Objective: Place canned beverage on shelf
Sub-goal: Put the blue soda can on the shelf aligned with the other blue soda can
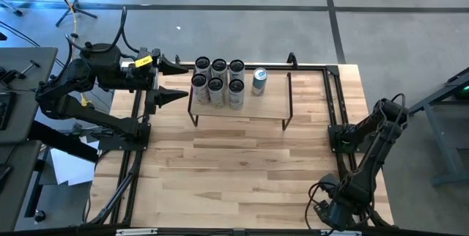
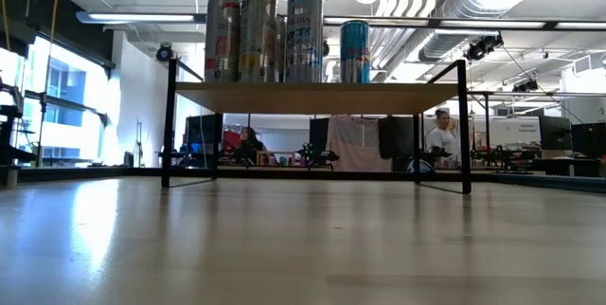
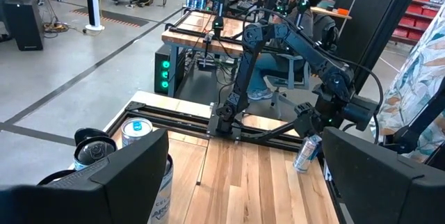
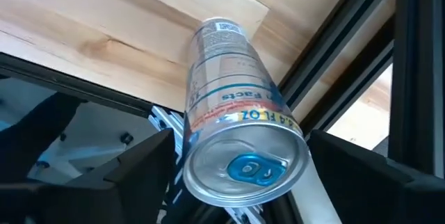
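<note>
**Item: canned beverage (image 4: pixel 229 92).** A slim aluminium cylinder with a pale printed label banded in blue and orange. It has a bright silver lid and a blue pull-tab.
- Position: it is clasped between the dark fingers of the right gripper (image 4: pixel 240 158), at the near right corner of the table (image 1: pixel 242 170), above the black rail frame (image 4: pixel 334 57).
- Axis: the long axis runs away from the wrist camera, lid end nearest and base end toward the pale wood edge. In the left wrist view the can (image 3: pixel 306 153) leans well off upright.
- Hidden: the base and far side cannot be seen. In the high view the can is lost under the folded right arm.

**Shelf (image 1: pixel 271 108).** A flat light wood top on thin black legs, standing at the far side of the table.
- It carries a cluster of six upright cans (image 1: pixel 218 82) toward its left end and a teal can (image 1: pixel 259 80) just beside them.
- In the low view the rear cans are masked by the front ones.

**Left gripper (image 1: pixel 183 80).** Its jaws are spread and hold nothing. It sits at the shelf's left end.
</note>
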### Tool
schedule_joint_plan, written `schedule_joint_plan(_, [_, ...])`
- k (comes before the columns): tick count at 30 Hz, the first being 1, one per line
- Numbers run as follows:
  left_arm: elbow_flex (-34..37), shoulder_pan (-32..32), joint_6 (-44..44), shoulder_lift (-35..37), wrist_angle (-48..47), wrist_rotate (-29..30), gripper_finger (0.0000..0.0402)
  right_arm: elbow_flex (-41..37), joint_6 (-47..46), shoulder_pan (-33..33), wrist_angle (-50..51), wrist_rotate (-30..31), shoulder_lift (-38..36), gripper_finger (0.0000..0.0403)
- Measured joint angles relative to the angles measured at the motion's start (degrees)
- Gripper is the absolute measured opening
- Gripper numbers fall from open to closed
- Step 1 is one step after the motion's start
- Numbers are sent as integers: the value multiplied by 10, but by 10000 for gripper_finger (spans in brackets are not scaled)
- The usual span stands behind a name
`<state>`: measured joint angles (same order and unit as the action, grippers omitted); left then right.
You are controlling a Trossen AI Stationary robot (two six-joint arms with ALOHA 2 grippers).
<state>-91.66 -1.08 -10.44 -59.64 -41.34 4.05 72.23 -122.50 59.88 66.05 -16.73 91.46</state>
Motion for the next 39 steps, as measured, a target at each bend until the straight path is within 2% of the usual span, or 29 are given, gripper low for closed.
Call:
schedule_joint_plan(4, [0,0,0,0,0,0,351,0,-6,1,1,0,0,303])
schedule_joint_plan(22, [0,0,1,0,0,0,351,0,-18,-2,-14,-9,21,300])
schedule_joint_plan(26, [0,0,1,0,0,0,351,0,-26,-2,-12,-9,21,284])
schedule_joint_plan(33, [0,0,2,0,0,0,351,0,-26,-3,-14,-9,20,229])
schedule_joint_plan(39, [0,0,2,0,0,0,351,0,-15,-8,-37,-8,13,228])
